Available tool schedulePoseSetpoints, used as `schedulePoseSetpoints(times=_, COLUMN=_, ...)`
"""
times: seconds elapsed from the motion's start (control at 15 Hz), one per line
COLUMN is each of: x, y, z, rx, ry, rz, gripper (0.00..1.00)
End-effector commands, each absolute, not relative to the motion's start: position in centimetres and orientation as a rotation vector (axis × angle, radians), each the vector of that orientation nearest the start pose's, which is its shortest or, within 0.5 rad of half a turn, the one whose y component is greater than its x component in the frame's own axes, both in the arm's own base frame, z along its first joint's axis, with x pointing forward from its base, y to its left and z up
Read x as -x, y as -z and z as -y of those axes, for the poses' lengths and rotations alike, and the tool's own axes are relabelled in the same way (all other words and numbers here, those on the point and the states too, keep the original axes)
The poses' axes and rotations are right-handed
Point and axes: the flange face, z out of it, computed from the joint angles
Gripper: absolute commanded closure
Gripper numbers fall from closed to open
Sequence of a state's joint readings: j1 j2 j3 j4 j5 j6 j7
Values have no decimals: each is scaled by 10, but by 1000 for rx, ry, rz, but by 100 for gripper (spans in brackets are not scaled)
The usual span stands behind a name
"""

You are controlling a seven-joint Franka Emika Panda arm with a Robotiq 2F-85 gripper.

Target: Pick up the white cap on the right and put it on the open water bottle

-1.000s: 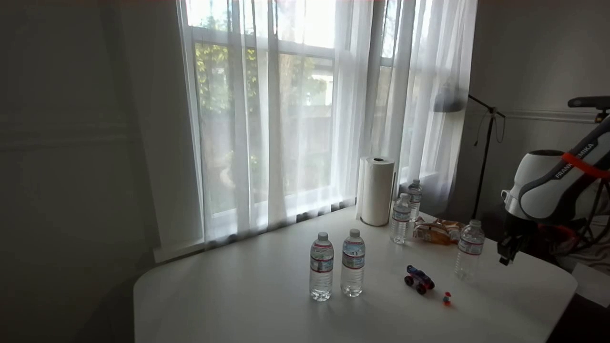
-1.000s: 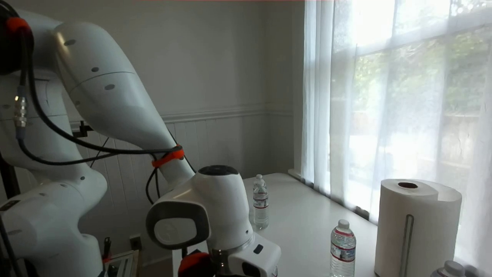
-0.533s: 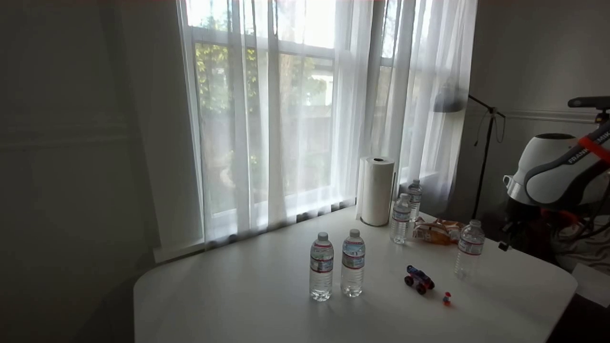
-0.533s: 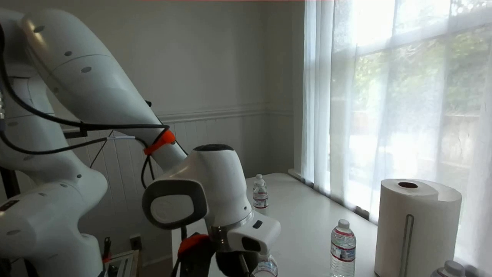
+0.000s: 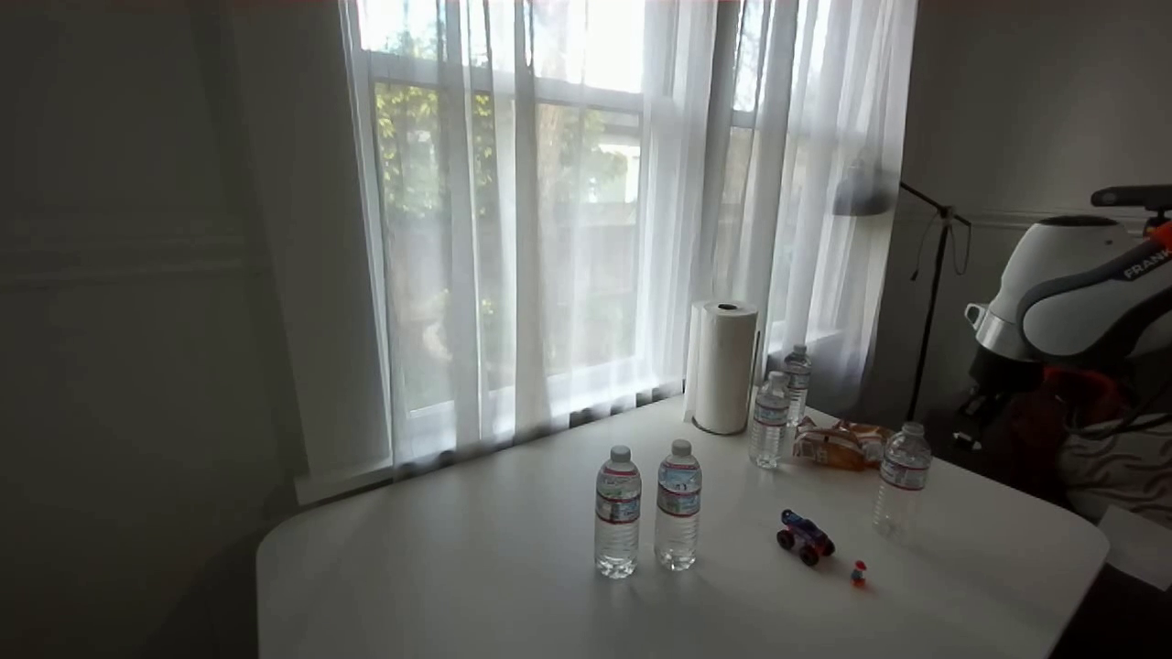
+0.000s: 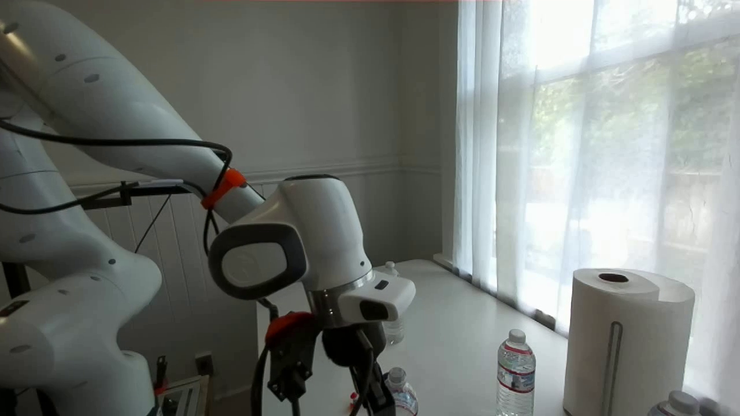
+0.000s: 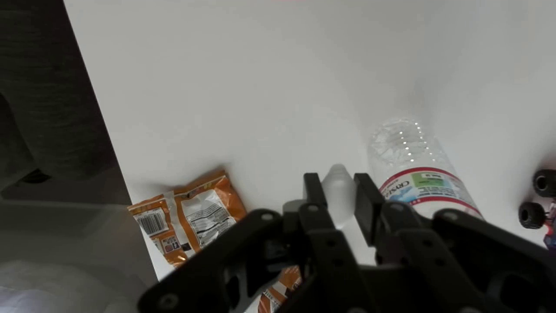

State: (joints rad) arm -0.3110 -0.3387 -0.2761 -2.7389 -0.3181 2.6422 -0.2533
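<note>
We see the gripper point(image 7: 339, 188) pinching the white cap point(image 7: 340, 201), held clear of the table point(image 7: 239, 87), water bottle point(image 7: 419, 171) at the cap's three o'clock in wrist view, orange packet point(image 7: 191, 217) at nine.

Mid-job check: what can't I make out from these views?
Held white cap, wrist view: blurred, orientation unclear.
Top of the open bottle, wrist view: hidden by the claw.
Same open bottle, in an exterior view: base cut off by bottom edge.
Toy truck, wrist view: cut off by right edge.
</note>
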Motion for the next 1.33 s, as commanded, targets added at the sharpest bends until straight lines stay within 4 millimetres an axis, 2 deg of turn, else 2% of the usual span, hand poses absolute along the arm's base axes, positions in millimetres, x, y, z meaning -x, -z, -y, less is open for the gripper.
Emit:
schedulePoseSetpoints(times=0.0, x=-337, y=-369, z=204, rx=3313, ry=324, rz=-46, gripper=80)
schedulePoseSetpoints(times=0.67, x=-352, y=-405, z=178, rx=3326, ry=373, rz=128, gripper=76)
schedulePoseSetpoints(times=1.27, x=-375, y=-403, z=154, rx=3297, ry=361, rz=258, gripper=75)
